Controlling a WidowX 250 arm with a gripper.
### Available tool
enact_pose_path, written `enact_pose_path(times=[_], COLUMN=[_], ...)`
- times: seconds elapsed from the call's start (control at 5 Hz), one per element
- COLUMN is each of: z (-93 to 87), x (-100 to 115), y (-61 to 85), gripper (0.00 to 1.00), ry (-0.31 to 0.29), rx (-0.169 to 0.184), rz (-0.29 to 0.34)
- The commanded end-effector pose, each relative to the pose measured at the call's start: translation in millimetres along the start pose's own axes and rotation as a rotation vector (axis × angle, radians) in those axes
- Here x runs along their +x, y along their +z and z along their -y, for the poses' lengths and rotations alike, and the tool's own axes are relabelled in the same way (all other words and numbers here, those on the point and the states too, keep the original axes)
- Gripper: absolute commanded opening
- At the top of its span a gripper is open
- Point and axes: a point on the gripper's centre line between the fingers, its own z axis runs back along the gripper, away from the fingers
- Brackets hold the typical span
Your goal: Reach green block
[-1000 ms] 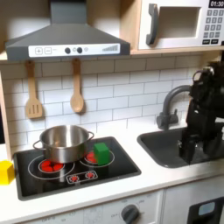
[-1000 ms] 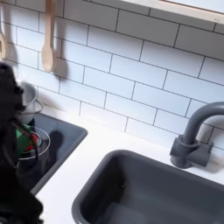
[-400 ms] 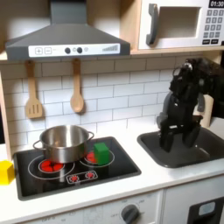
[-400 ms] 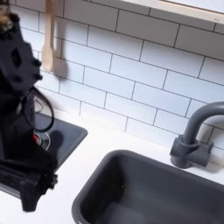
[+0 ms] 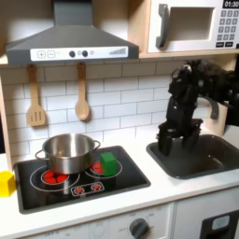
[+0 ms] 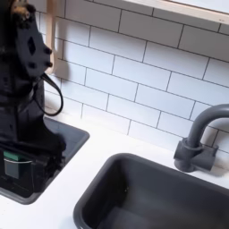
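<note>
On the black stovetop (image 5: pixel 121 182), toward its right side in the first exterior view, sits the green block (image 5: pixel 108 163), upright and flat on the glass; just beside it, on the first exterior view's left, stands the steel pot (image 5: pixel 67 152) over a red burner ring, close enough that I cannot tell whether the two touch; a yellow block (image 5: pixel 7 183) rests on the white counter at the stovetop's left edge in the first exterior view; above, on the tiled wall, hang a wooden spatula (image 5: pixel 35 97) and a wooden spoon (image 5: pixel 82 93) under the grey hood (image 5: pixel 70 37); the gripper (image 5: pixel 171 142) hangs at the end of the black arm over the left rim of the dark sink (image 5: pixel 210 159) in the first exterior view, well apart from the green block and with bare counter between them; its fingers are too dark and blurred to tell how far open they are, and nothing can be seen held in them; in the second exterior view the arm (image 6: pixel 27 80) stands over the stovetop's corner, with the grey tap (image 6: pixel 199 139) behind the sink.
</note>
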Motion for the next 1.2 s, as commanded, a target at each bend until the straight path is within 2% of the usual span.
enact_pose_path(times=[0.0, 0.4, 0.6, 1.0], z=[-18.0, -33.8, -39.5, -50.0], x=[25.4, 40.3, 47.0, 61.0], y=[-5.1, -9.6, -12.6, -18.0], gripper=[1.0, 1.0, 1.0, 1.0], ry=[0.004, -0.001, -0.008, 0.01], rx=[0.011, 0.015, 0.033, 0.033], rz=[0.017, 0.027, 0.022, 0.028])
